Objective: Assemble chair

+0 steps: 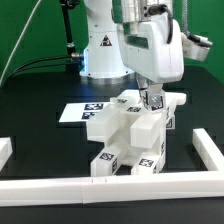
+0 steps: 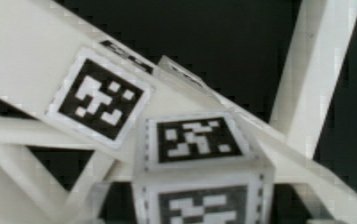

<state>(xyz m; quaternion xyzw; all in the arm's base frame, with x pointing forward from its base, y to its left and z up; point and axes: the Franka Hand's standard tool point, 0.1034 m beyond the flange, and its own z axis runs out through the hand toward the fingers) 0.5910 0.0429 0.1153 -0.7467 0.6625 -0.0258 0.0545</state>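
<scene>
The chair (image 1: 128, 140) stands half built in the middle of the black table, a stack of chunky white blocks with black-and-white tags on their faces. My gripper (image 1: 152, 100) reaches straight down onto its top, towards the exterior view's right, and is shut on a small tagged white block (image 1: 155, 101) there. The wrist view is filled by that tagged block (image 2: 200, 205) held close in, with another tagged face (image 2: 194, 138) just beyond it. A slanted white frame piece (image 2: 97, 95) with a larger tag lies past them. My fingers themselves barely show there.
The marker board (image 1: 80, 112) lies flat behind the chair at the exterior view's left. A long white border rail (image 1: 100, 186) runs along the front, with short rails at both sides. The robot's base (image 1: 100, 50) stands at the back.
</scene>
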